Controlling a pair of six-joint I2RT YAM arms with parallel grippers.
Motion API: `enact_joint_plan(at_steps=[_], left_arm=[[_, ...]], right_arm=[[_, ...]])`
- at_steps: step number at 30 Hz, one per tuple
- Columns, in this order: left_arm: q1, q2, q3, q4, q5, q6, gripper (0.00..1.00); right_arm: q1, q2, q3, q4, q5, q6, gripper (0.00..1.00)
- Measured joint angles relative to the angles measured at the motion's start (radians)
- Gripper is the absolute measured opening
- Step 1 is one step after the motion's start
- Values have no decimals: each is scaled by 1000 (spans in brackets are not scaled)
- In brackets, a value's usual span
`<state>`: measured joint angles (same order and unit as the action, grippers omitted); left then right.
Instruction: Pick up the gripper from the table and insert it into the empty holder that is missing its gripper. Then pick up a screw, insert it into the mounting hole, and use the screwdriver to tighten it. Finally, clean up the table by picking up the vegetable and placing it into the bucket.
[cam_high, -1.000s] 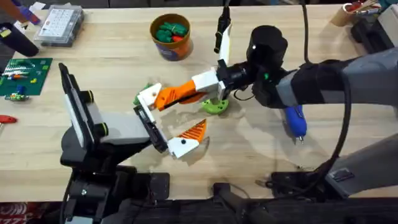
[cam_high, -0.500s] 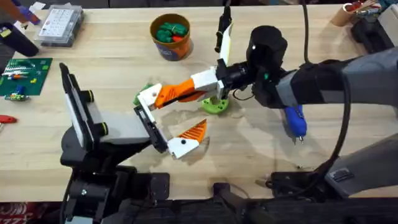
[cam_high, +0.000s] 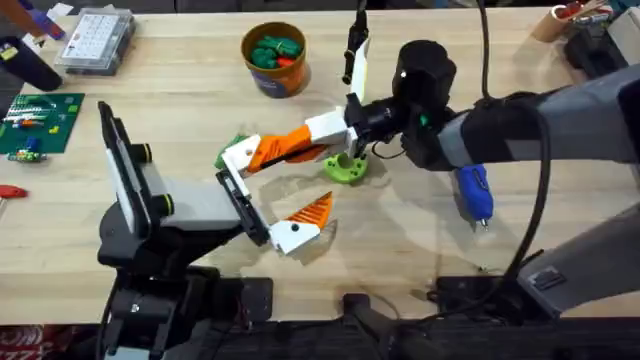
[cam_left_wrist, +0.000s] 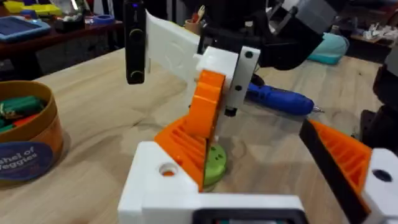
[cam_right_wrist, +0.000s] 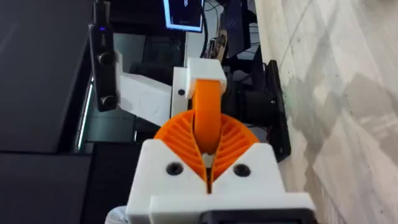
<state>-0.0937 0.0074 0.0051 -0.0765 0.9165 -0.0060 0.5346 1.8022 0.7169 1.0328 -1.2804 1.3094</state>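
Both right gripper (cam_high: 318, 133) pads clamping the gripper (cam_high: 285, 147), its tip touching the holder (cam_high: 240, 153), left gripper (cam_high: 262, 193) jaws gaping apart

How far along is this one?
Done: the orange finger is off the table. In hand: the right gripper holds it with its end at the holder; I cannot tell if it is seated. Left: the screw, tightening with the screwdriver lying on the table, and the green vegetable, not yet in the bucket.
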Motion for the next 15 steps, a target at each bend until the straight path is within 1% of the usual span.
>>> enact_joint_plan(at_steps=[3, 4, 9, 15], left_arm=[[0, 0, 0, 0, 0, -1, 986], [0, 0, 0, 0, 0, -2, 986], [0, 0, 0, 0, -1, -3, 986], [0, 0, 0, 0, 4, -2, 986]], right_arm=[[0, 10, 13, 0, -12, 0, 13], [-1, 33, 39, 0, -32, 0, 14], [-3, 69, 75, 0, -77, 0, 14], [-6, 80, 94, -5, -114, 0, 12]])
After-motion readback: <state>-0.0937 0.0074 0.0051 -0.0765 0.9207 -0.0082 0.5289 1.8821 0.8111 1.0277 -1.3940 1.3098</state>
